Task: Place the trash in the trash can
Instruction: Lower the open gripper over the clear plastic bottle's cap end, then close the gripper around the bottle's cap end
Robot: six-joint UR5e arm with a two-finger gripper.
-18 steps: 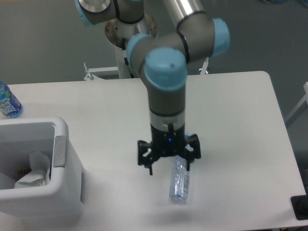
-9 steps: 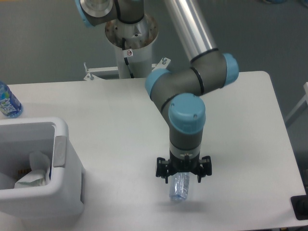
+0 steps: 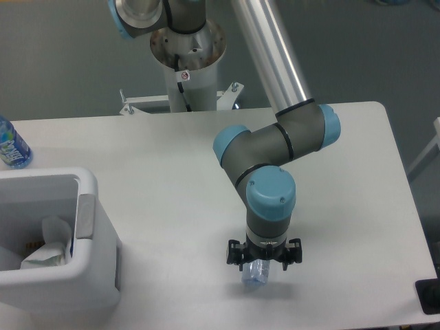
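The arm reaches down from its base beyond the far edge of the white surface [image 3: 158, 165] and points its wrist straight down near the front edge, somewhat right of centre. The pincer [image 3: 264, 260] sits directly over the clear plastic bottle [image 3: 256, 273], which lies on the surface with its visible end toward the front edge. The pincer body covers the upper part of the bottle, and only the lower, crinkled end shows beneath it. The 2 fingers stand on either side of the bottle, spread wider than it; whether they touch its sides cannot be told from this view.

The trash can [image 3: 93, 275] stands at the front left corner of the surface, well apart from the bottle, with a grey panel on its right wall facing the arm. The crumpled white napkin [image 3: 48, 249] lies inside it, against the right inner wall.

A second bottle with a bright blue label [image 3: 12, 146] stands at the left edge of the surface, behind the trash can and apart from it. A small black object [image 3: 429, 297] shows at the right frame border, on the front right corner of the surface.
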